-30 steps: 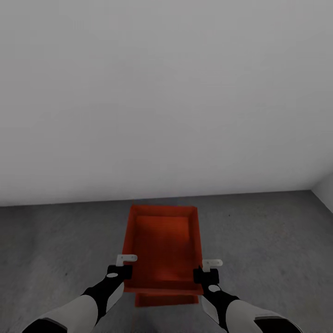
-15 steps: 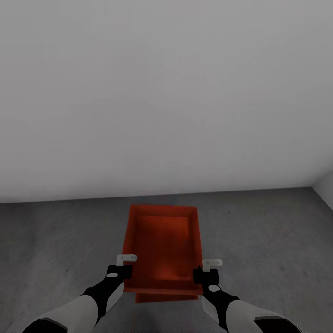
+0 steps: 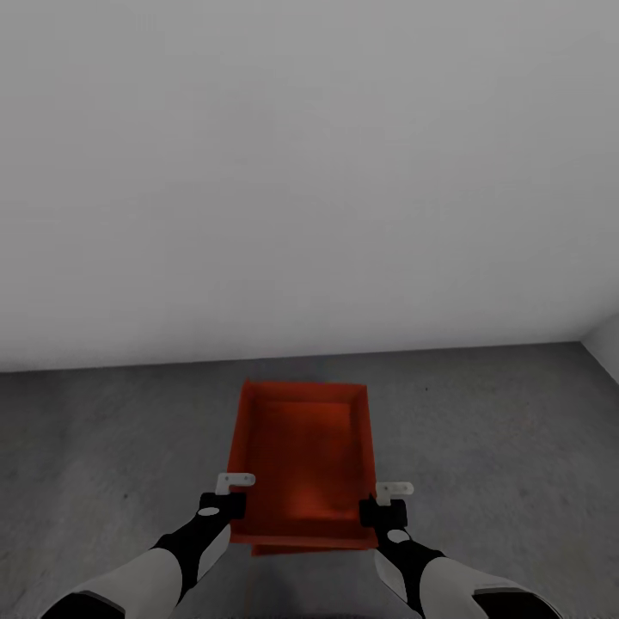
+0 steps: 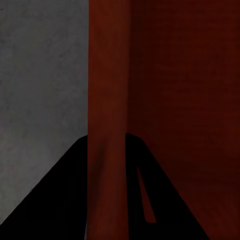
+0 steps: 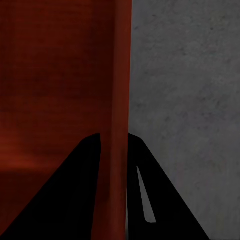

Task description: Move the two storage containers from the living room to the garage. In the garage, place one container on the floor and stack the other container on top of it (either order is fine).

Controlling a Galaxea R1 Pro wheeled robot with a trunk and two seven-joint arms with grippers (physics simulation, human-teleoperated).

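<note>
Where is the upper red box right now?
In the head view the upper red box sits centre-low, held between the left gripper and right gripper, over the second box on the grey floor, near the pale wall.

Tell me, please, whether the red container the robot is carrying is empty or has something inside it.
Empty: the head view looks straight into the open-topped red container and its bare red bottom shows, with nothing lying in it.

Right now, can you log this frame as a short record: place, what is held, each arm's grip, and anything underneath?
place: grey concrete floor by a pale wall
held: red box, open top, carried by both arms
left gripper: jaws shut on the box's side wall
right gripper: jaws shut on the opposite wall
below: edge of a second red box showing under the held one
</note>
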